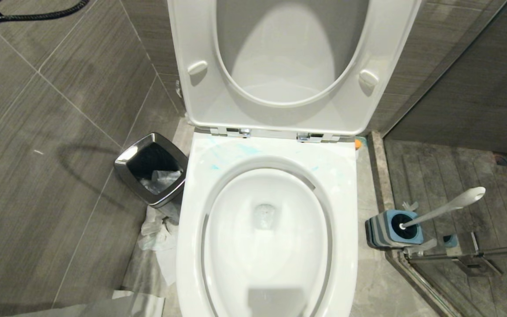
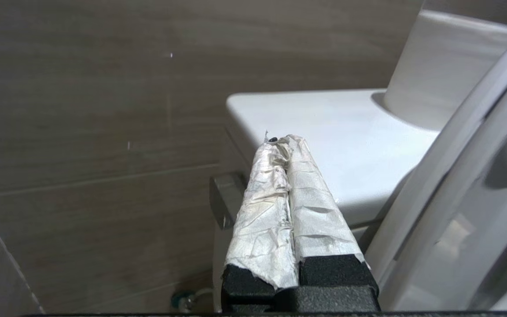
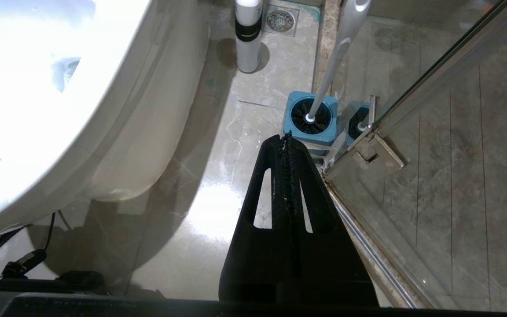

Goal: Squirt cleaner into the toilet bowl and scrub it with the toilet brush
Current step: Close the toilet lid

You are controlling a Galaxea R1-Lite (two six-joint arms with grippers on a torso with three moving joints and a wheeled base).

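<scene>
- Toilet bowl (image 1: 266,246) stood open, seat and lid (image 1: 288,66) up; turquoise cleaner (image 1: 236,149) smears sat on the rim's back edge near the hinges.
- Toilet brush (image 1: 449,207) sat in its blue holder (image 1: 396,229) on the floor, by the glass door's corner.
- Left gripper (image 2: 280,143), paper-wrapped fingers pressed together, empty, was beside the tank (image 2: 324,132).
- Right gripper (image 3: 285,140) was closed, empty, above the floor just short of the holder.
- Bin (image 1: 152,169) stood at the bowl's other side.

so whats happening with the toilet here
Nothing is being handled right now. The toilet bowl stands open with blue cleaner smeared on its rim. The toilet brush sits in its holder. The left gripper is shut beside the tank; the right gripper hangs shut above the floor near the holder.
</scene>
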